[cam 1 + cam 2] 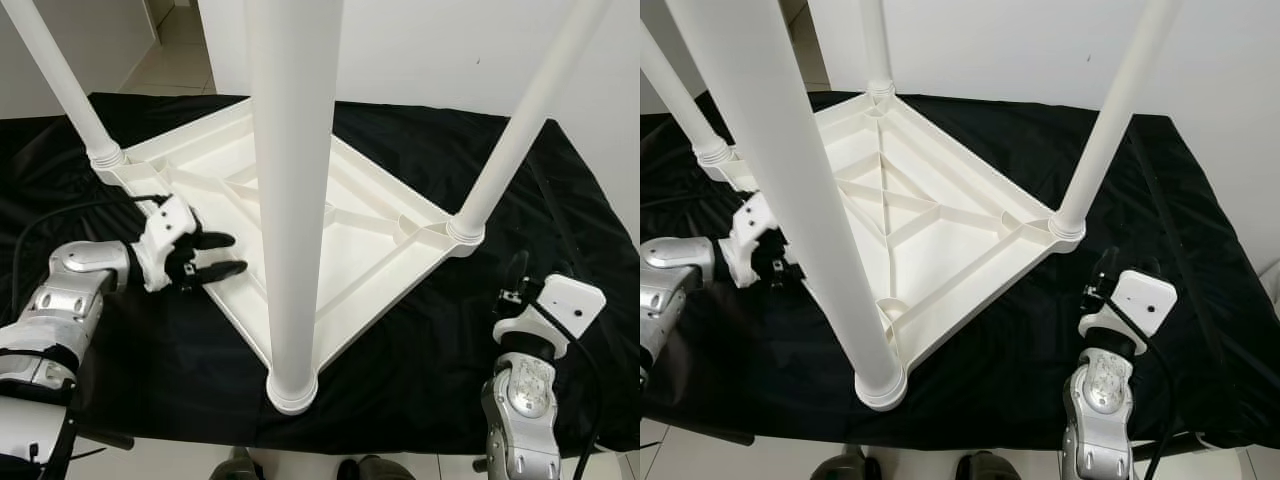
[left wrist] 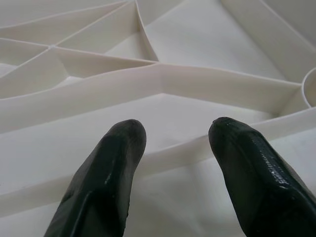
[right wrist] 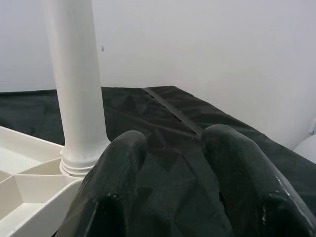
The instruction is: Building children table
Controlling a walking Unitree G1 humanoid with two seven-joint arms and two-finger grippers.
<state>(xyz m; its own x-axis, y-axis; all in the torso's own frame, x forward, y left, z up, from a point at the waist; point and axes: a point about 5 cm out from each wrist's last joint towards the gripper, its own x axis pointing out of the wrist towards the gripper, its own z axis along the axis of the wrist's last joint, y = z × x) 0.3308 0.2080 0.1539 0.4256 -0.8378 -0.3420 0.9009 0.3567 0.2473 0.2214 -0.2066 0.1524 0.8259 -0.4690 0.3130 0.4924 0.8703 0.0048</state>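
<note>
Tabletop (image 1: 300,215) upside down on black-draped bench (image 1: 420,330), legs up. Left hand (image 1: 222,256) open at its near-left rim, gripping nothing; right hand (image 3: 173,163) open, empty, beside right-corner leg (image 1: 510,130).

A black cloth (image 1: 430,150) is covering the bench, wrinkling toward its edges and hanging over the near side. A plain white wall (image 1: 1040,50) is rising just behind it. Pale floor tiles (image 1: 180,65) are showing at the far left, beside another white wall (image 1: 90,40).
</note>
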